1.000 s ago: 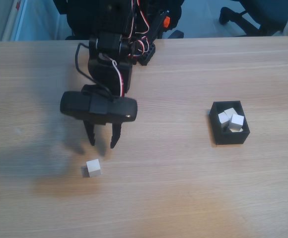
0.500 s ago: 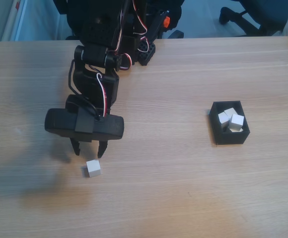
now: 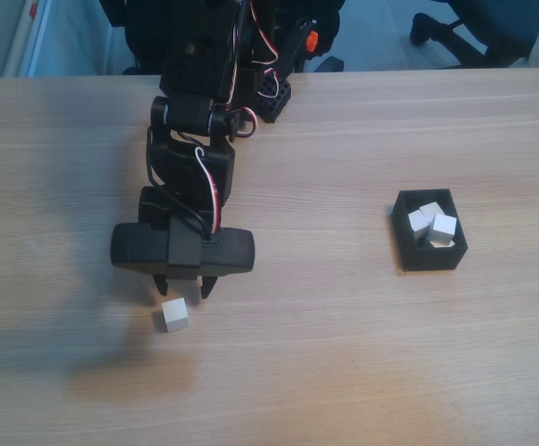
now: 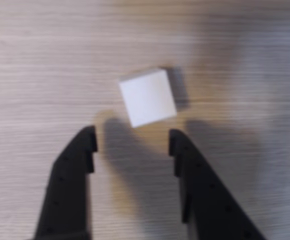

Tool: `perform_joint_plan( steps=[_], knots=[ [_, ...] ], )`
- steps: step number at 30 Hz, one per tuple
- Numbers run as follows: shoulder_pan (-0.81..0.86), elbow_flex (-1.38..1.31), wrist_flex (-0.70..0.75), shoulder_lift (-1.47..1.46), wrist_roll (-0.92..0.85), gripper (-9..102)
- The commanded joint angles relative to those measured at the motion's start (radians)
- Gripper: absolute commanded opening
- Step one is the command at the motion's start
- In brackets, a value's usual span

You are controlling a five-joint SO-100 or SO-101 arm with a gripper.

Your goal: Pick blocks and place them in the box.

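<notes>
I've got the jaws spread, hovering just short of the last loose block (image 4: 148, 97) on the worktop (image 3: 344, 353). Box (image 3: 405, 243) w/ others sits well apart. Next: drop over block, square up to its skewed faces, pinch.

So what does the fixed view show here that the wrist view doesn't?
Fixed view alone: the black box at the right with blocks in it, and the arm reaching in from the far table edge. Wrist view alone: the open claw seen close, its tips just short of the block, which sits rotated relative to them. Both: the single loose block on the wooden table.
</notes>
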Motion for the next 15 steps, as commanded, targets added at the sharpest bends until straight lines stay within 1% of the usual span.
perform_joint_plan(
  steps=[1, 15],
  knots=[
    [-0.012, -0.066, -0.015, -0.003, 0.014, 15],
    [-0.011, -0.163, -0.038, -0.107, 0.012, 15]
  ],
)
